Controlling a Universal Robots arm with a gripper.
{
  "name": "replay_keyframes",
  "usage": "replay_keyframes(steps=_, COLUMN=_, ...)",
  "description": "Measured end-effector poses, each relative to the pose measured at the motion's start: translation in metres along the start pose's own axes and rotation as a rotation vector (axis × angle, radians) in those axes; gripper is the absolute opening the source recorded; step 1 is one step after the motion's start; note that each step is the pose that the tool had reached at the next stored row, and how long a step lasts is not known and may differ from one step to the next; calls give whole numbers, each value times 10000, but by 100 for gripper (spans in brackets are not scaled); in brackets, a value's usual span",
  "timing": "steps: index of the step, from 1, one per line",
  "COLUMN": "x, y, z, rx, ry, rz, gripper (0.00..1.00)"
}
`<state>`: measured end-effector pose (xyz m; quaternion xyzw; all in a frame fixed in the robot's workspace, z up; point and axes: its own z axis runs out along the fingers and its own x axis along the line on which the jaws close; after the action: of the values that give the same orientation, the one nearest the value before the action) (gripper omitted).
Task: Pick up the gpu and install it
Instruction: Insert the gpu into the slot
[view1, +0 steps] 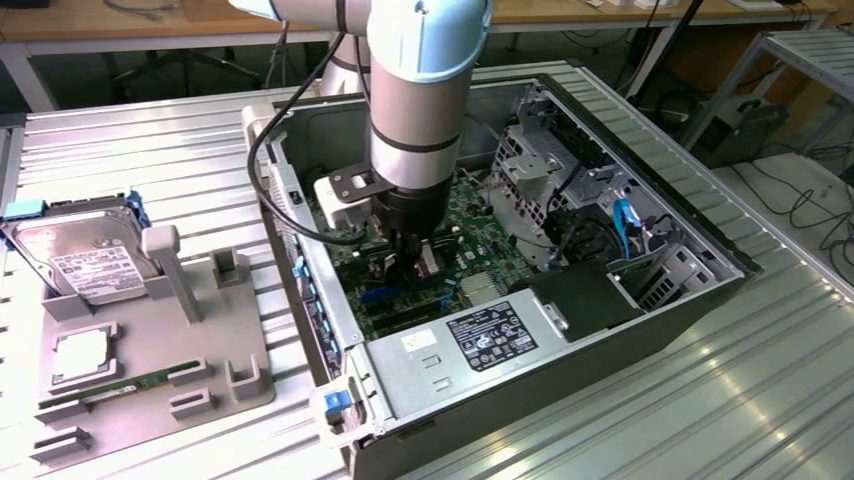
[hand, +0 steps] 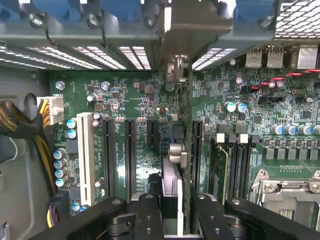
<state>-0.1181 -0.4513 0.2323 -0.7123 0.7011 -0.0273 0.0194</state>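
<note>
Gpu edge-on between pincer fingers, clamped, standing over motherboard slots.

From my console this reads as a robotics lab or electronics workshop: I see an open desktop computer case lying on a ribbed metal workbench, its green motherboard bare to the wrist camera. Beside the case, toward the exterior view's left, a grey fixture tray presents loose parts, a hard drive among them. Beyond the case I make out wooden desks with cables trailing to the floor, and a dark box under a metal frame.
</note>
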Motion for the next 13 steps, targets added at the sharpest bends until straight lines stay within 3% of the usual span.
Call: replay_keyframes(steps=13, x=3, y=-1, z=14, rx=-3, ry=7, rz=42, gripper=28)
